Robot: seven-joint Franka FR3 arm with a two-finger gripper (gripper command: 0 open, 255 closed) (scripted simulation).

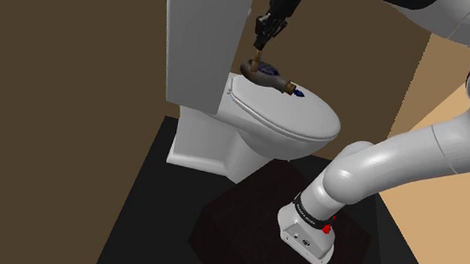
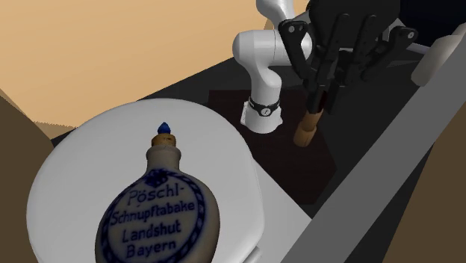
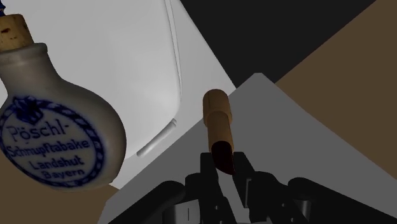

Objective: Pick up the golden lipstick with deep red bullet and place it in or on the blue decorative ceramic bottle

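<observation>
**Lipstick in claw, above bottle on toilet lid**

The claw is shut narrow on the lipstick, which hangs below it in the air. In the wrist view the dark red end of the lipstick sits between the fingers and the tan-gold case points away from the claw.

The bottle lies flat on the closed white toilet lid, near the tank. In the second exterior view it is a round grey flask with blue lettering, a cork and a small blue tip.

In the shoulder view the lipstick's lower end is just above the tank-side end of the bottle, not touching. In the wrist view the lipstick and the bottle are apart, side by side.

The arm's stand is a dark box on a black floor in front of the toilet.
</observation>
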